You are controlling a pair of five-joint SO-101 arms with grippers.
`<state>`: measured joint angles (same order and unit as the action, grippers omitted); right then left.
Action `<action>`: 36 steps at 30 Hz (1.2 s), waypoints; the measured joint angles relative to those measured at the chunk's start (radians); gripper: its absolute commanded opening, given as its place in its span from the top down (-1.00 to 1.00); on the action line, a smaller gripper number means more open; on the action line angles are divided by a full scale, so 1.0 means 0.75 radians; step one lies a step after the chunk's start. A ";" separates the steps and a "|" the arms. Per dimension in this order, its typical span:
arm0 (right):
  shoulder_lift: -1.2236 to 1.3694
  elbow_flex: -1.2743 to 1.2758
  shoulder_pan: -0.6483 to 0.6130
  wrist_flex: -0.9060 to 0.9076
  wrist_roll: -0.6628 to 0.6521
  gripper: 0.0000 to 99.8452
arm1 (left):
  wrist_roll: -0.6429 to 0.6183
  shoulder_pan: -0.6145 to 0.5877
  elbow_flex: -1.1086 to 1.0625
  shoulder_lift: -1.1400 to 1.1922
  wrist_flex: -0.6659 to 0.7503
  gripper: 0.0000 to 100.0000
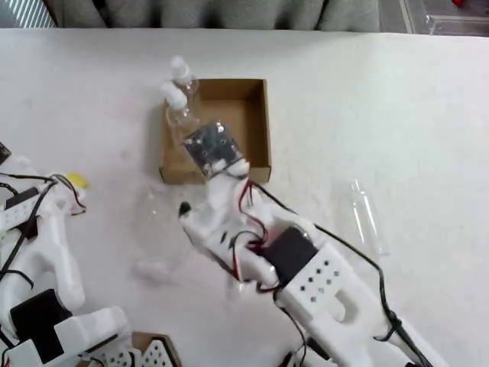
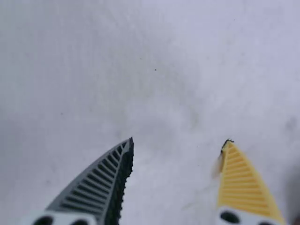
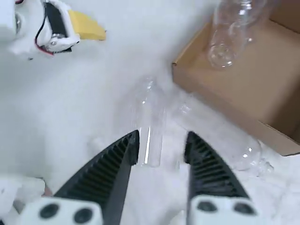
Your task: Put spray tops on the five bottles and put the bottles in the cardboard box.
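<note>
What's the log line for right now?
right hand: open by clear plastic bottle | left hand: open | brown cardboard box: two bottles

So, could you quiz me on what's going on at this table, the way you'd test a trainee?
1. True or false: the left gripper is holding a bottle.
2. How many bottles with white tops are at the cardboard box in the high view? A none, B two, C five.
3. Fill in: the right gripper is open near a clear bottle that lies on the ____.

Key: 1 false, it is open and holds nothing. 2 B. 3 table.
</note>
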<state>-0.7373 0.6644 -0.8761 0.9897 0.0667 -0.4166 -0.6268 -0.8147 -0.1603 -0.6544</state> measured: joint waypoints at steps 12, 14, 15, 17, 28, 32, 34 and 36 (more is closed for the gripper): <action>0.137 0.348 -0.297 -0.299 -0.137 0.80 | -0.110 -0.047 0.172 0.248 0.049 0.44; 0.200 0.348 -0.297 -0.364 -0.137 0.80 | -0.110 -0.068 0.278 0.348 -0.029 0.44; 0.233 0.348 -0.299 -0.397 -0.137 0.79 | -0.110 -0.076 0.329 0.391 -0.070 0.44; 0.309 0.348 -0.299 -0.473 -0.149 0.79 | -0.110 -0.084 0.411 0.464 -0.141 0.44; 0.630 0.315 -0.387 -0.638 -0.299 0.76 | -0.172 -0.084 0.489 0.522 -0.186 0.44; 0.683 0.291 -0.389 -0.638 -0.305 0.56 | -0.172 -0.084 0.489 0.522 -0.186 0.44; 0.706 0.288 -0.391 -0.638 -0.305 0.52 | -0.172 -0.084 0.489 0.522 -0.186 0.44; 0.726 0.280 -0.391 -0.638 -0.305 0.52 | -0.172 -0.084 0.489 0.522 -0.186 0.44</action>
<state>-0.1926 0.8746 -1.1692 0.5109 -0.1619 -0.5455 -0.6897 -0.4480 0.2309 -0.7940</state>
